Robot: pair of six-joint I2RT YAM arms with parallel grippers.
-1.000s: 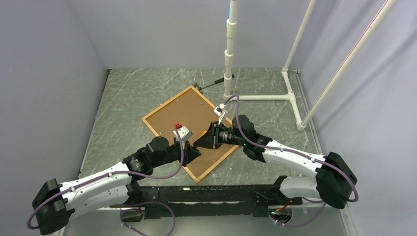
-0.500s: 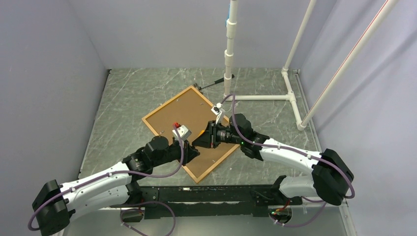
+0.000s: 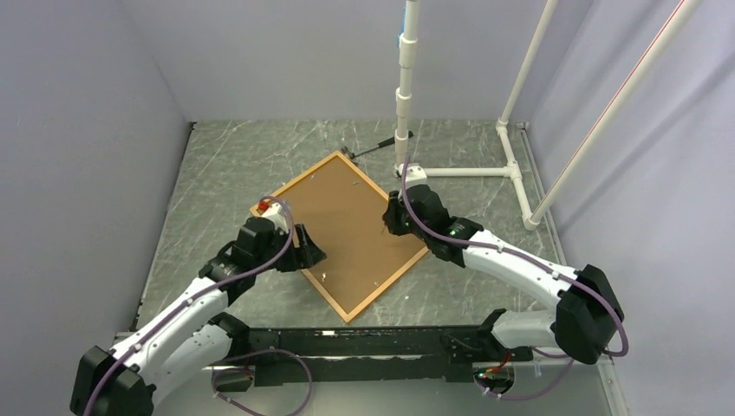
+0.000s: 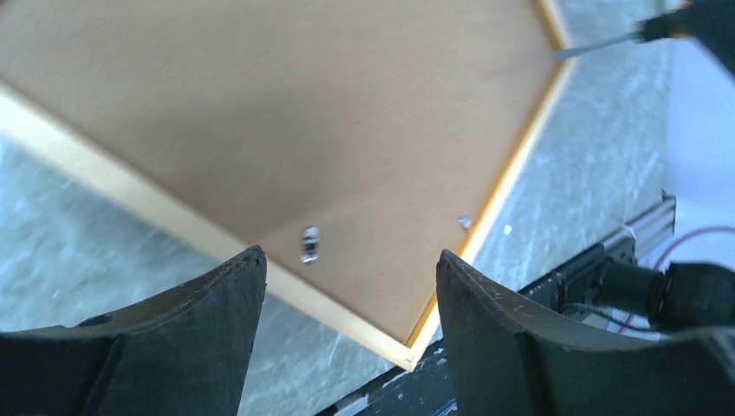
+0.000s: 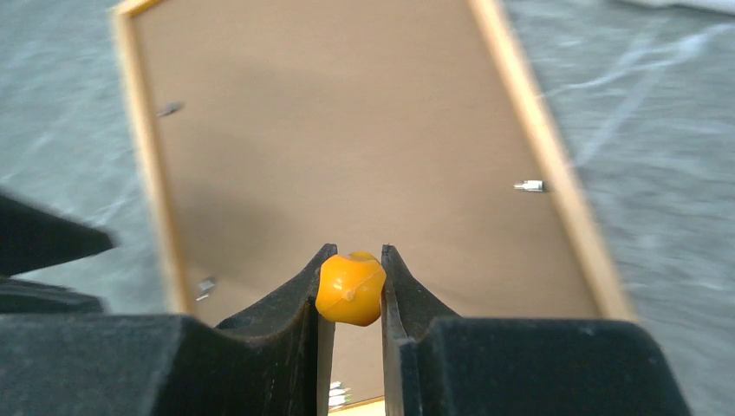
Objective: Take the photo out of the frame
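Right gripper (image 5: 354, 260) clamps the orange screwdriver (image 5: 350, 290) over the face-down photo (image 3: 347, 225), seated in its frame (image 3: 293, 181) on the table (image 3: 234, 156); left gripper (image 4: 348, 258), jaws wide, hovers at the opposite long edge, equally near

The top external camera looks steeply down from above and behind the arm bases, far enough back to take in the whole tabletop (image 3: 230, 156). The left wrist camera hangs close over the photo (image 4: 303, 113), which lies brown back up. It looks between the fingers of the left gripper (image 4: 348, 260) toward the near corner of the frame (image 4: 511, 169). The right wrist camera, equally close, faces across the same board past the right gripper (image 5: 351, 260) and the orange screwdriver handle (image 5: 349, 290) it pinches.
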